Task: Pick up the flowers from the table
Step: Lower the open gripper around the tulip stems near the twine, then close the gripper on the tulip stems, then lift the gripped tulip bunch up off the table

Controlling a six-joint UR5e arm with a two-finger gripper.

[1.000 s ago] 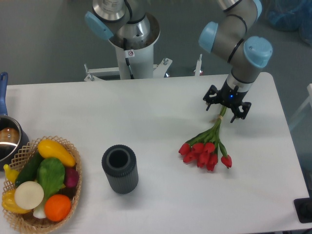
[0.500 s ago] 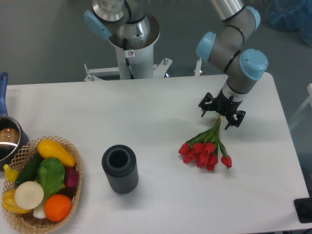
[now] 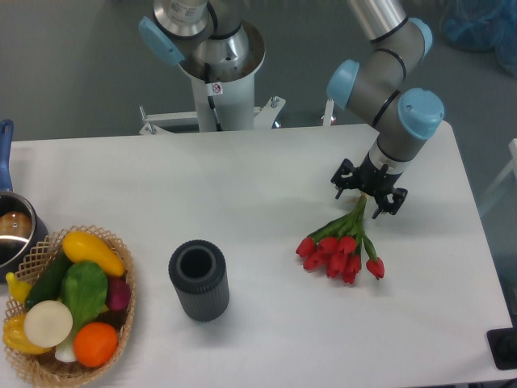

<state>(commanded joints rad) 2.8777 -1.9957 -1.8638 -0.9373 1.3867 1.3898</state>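
White tabletop: the table carries all items in view. The arm enters from the top edge, its upper links cut off by the frame, and bends down through two blue-capped joints to a wrist pointing at the table's right half. The gripper hangs directly over the stem end of the flowers.

Gripper state: the black fingers are spread to either side of the stems. From this overhead angle the fingertips can be seen, not closed on the stems; the claw appears almost fully open, with nothing visibly clamped.

Flowers: lying flat on the table, right of centre. Long axis runs diagonally; stems point up-right towards the gripper, red buds fan out down-left. The stem tips are hidden under the gripper.

Other items: a dark ribbed cylinder stands upright, well apart to the left of the buds. A wicker basket of vegetables sits at the lower-left corner, beside a pot cut off by the left edge.
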